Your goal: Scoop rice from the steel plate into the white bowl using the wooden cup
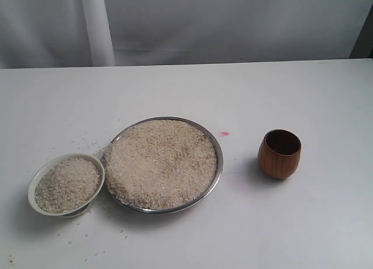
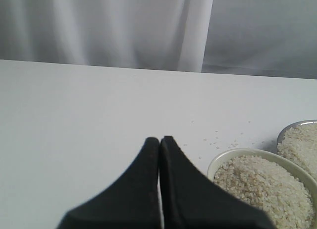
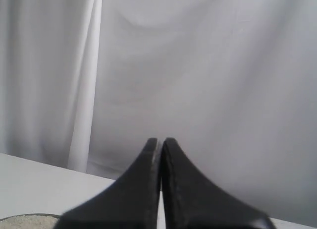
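Observation:
The steel plate (image 1: 217, 181) sits mid-table, heaped with rice (image 1: 160, 161). Touching its left rim, the white bowl (image 1: 38, 184) holds more rice (image 1: 67, 184) and leans slightly. The wooden cup (image 1: 280, 154) stands upright and empty to the plate's right. Neither gripper shows in the exterior view. In the left wrist view my left gripper (image 2: 159, 139) is shut and empty, with the white bowl (image 2: 223, 156) and the steel plate's rim (image 2: 290, 128) beside it. My right gripper (image 3: 159, 140) is shut and empty, facing the curtain, with a sliver of rice (image 3: 25, 220) below.
Stray grains (image 1: 87, 144) lie scattered on the white table around the bowl, and more of them (image 2: 218, 140) show in the left wrist view. A small pink mark (image 1: 224, 133) sits right of the plate. A white curtain (image 1: 99, 24) hangs behind the table.

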`<state>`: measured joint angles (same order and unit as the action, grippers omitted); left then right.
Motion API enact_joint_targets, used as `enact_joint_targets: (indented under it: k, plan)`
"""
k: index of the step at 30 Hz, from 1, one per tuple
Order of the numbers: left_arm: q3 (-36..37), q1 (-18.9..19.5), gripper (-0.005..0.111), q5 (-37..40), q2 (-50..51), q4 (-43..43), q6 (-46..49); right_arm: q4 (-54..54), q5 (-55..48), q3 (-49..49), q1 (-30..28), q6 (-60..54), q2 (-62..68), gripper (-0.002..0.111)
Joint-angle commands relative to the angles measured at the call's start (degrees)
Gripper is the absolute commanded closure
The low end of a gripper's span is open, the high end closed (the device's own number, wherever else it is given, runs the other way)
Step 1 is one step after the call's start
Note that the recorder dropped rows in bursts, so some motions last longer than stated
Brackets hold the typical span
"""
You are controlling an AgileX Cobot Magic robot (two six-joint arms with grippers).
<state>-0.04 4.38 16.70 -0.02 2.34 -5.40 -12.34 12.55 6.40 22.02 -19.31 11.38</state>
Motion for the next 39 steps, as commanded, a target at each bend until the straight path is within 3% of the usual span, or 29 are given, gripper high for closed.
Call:
enact_joint_targets:
  k: [1, 7, 12, 15, 25, 39]
  plan:
    - [0.04, -0.37, 0.107, -0.4, 0.02, 0.18, -0.1, 0.75, -2.76, -0.28, -0.38, 0.25, -0.25, 0.108]
    - [0.04, -0.37, 0.107, -0.4, 0.02, 0.18, -0.1, 5.88, -2.9, -0.55, -0.38, 3.26, -2.38, 0.108]
    - [0.04, -0.37, 0.107, -0.4, 0.02, 0.18, -0.1, 23.43, -9.18, -0.55, -3.09, 22.65, -7.9, 0.108]
    - [0.04, -0.37, 0.107, -0.4, 0.02, 0.18, -0.1, 28.72, -15.41, -0.69, -5.4, 29.34, -10.12, 0.108]
    - [0.04, -0.37, 0.107, -0.4, 0.02, 0.18, -0.1, 24.15, -11.09, -6.4, -5.97, 26.59, -11.38, 0.108]
    - [0.04, -0.37, 0.107, -0.4, 0.02, 0.18, -0.1, 24.39, -26.03, -6.4, -5.97, 26.59, -11.38, 0.108]
